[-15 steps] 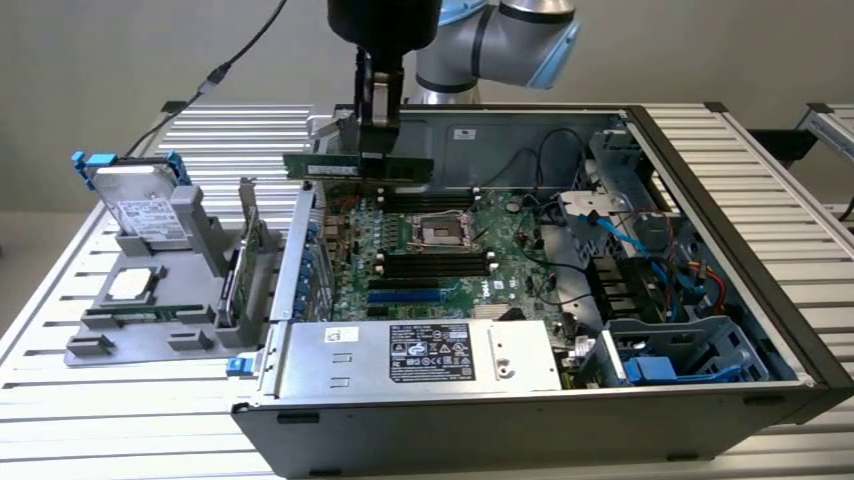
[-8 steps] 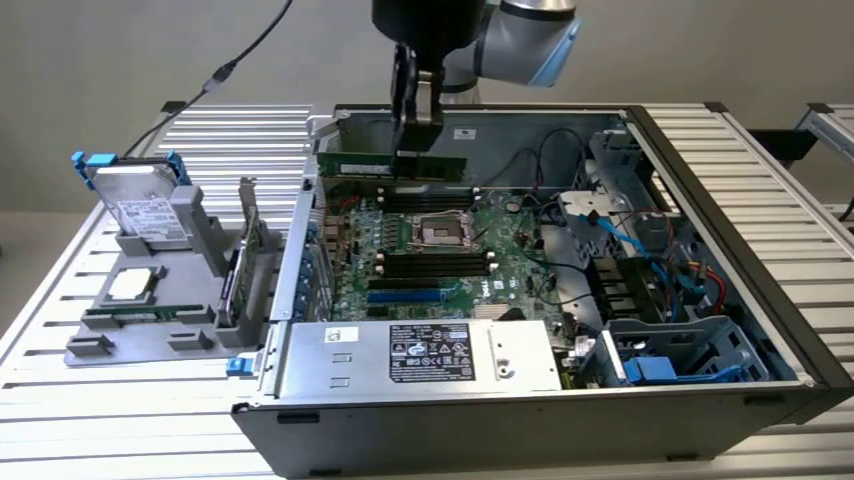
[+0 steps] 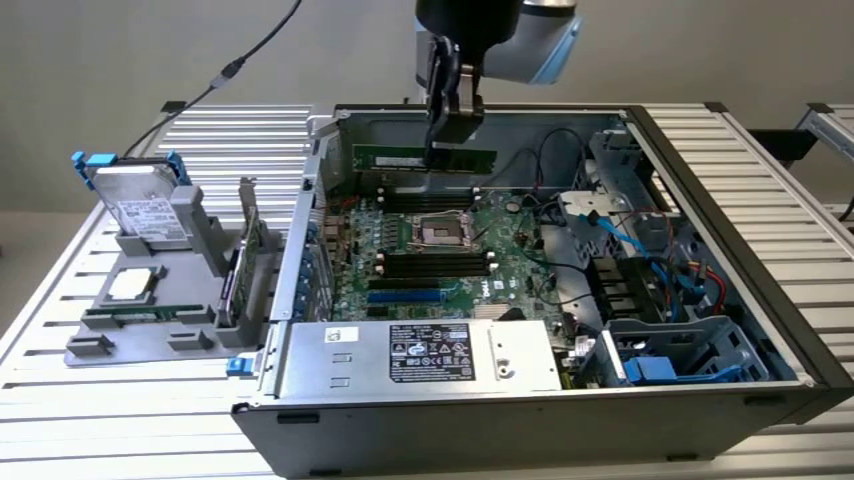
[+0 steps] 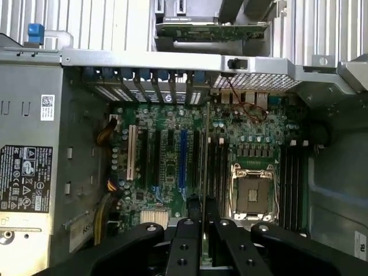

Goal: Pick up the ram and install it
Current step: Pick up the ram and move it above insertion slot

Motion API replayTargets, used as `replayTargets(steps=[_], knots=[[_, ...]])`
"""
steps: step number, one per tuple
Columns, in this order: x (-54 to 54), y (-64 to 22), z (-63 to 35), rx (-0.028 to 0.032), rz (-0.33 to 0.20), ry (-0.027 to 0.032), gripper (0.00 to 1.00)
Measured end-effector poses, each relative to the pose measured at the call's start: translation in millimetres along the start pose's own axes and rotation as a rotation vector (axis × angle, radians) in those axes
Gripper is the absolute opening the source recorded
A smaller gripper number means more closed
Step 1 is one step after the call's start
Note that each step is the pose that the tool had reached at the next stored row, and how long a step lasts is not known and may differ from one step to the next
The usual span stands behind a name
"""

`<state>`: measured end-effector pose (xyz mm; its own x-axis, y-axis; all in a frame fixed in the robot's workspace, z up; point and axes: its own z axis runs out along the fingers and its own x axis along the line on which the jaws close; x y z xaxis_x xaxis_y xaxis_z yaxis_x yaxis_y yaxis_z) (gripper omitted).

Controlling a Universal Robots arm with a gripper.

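Exterior, gripper (image 3: 447, 142): fingers clamped on the top edge of the ram (image 3: 387, 158).
Exterior, ram: held level, off the board, above the motherboard (image 3: 441, 250), near the far wall of the open case (image 3: 747, 300).
Wrist, ram (image 4: 204, 167): seen edge-on as a thin line between the two fingers (image 4: 183, 247).
Wrist, position: over the black memory slots (image 4: 217, 172), beside the CPU socket (image 4: 251, 192).

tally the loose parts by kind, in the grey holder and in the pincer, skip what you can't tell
drive: 1
cpu: 1
card: 1
ram, in the holder: 1
ram, held by the pincer: 1
total: 5
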<state>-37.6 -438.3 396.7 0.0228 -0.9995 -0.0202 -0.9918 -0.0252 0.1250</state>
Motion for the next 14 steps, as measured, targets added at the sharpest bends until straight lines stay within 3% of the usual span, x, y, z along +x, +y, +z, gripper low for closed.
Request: replayTargets(steps=[5, 8, 11, 14], knots=[[-19.7, -13.6, 4.9, 0.0002, 0.001, 0.0039, 0.14], [-30.9, -19.4, 7.9, 0.0000, 0.001, 0.0102, 0.14], [-40.3, -21.4, 10.4, -0.0003, 0.003, 0.0237, 0.14], [-45.2, -21.8, 12.6, 0.0018, 0.005, 0.0447, 0.14]])
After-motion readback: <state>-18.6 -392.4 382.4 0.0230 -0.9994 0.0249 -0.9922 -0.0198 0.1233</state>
